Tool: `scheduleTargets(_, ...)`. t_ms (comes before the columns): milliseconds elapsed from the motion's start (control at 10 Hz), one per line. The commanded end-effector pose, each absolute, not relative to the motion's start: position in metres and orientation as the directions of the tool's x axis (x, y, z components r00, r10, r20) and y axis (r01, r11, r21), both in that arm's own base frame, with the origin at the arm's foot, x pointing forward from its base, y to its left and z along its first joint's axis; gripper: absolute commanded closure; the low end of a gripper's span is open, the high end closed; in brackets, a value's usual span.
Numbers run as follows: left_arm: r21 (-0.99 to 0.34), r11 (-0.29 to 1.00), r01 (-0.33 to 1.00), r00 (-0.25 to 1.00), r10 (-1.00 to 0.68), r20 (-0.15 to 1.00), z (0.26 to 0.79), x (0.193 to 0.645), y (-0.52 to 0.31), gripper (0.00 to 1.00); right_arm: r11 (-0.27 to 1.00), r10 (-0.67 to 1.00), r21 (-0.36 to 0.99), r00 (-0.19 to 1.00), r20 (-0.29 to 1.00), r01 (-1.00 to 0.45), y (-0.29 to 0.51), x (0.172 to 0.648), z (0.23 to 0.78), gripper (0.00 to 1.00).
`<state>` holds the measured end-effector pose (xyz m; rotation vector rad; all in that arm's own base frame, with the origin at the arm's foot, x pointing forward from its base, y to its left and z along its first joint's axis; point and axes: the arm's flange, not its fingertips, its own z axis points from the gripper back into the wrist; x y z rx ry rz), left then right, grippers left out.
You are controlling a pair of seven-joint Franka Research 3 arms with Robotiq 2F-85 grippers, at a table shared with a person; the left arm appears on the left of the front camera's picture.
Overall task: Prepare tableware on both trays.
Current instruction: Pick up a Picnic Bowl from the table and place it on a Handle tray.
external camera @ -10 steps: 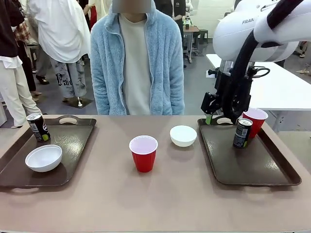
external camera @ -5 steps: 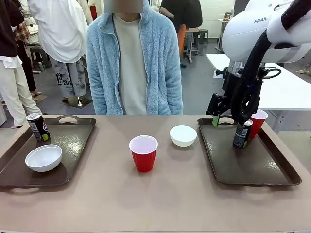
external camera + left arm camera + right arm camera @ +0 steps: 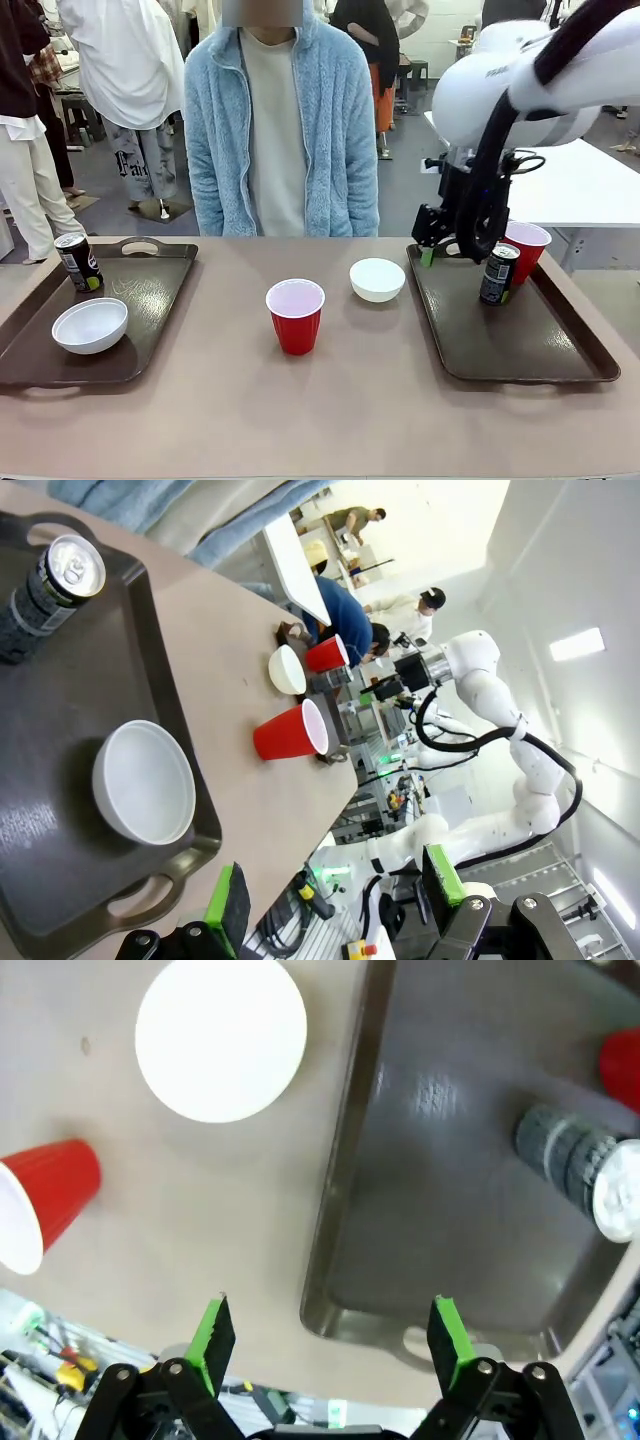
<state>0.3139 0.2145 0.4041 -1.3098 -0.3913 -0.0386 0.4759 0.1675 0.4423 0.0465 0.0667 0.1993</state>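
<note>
Presently spread, empty: right gripper [image 3: 328, 1320] over far corner of right dark brown plastic tray [image 3: 520, 340] — slim black can [image 3: 498, 273], red plastic cup [image 3: 527, 245] on it; round white bowl [image 3: 377, 279], second red cup [image 3: 296, 315] on table [image 3: 320, 410]; left gripper [image 3: 335, 875] spread too.

A busy lab hall: bystanders [image 3: 110, 60] stand on a bare grey floor [image 3: 400, 180] among white worktables [image 3: 585, 190].
</note>
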Motion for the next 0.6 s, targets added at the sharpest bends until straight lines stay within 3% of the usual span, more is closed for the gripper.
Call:
scheduleTargets(0, -0.933, 0.255, 0.254, 0.93, 0.2, 0.308, 0.407, 0.314, 0.215, 0.08, 0.978, 0.206, 0.039, 0.978, -0.036, -0.205, 0.179, 0.503, 0.434, 0.0)
scheduleTargets(500, -0.933, 0.255, 0.254, 0.93, 0.2, 0.308, 0.407, 0.314, 0.215, 0.08, 0.956, 0.291, 0.047, 0.957, -0.01, -0.291, 0.219, 0.544, 0.399, 0.0)
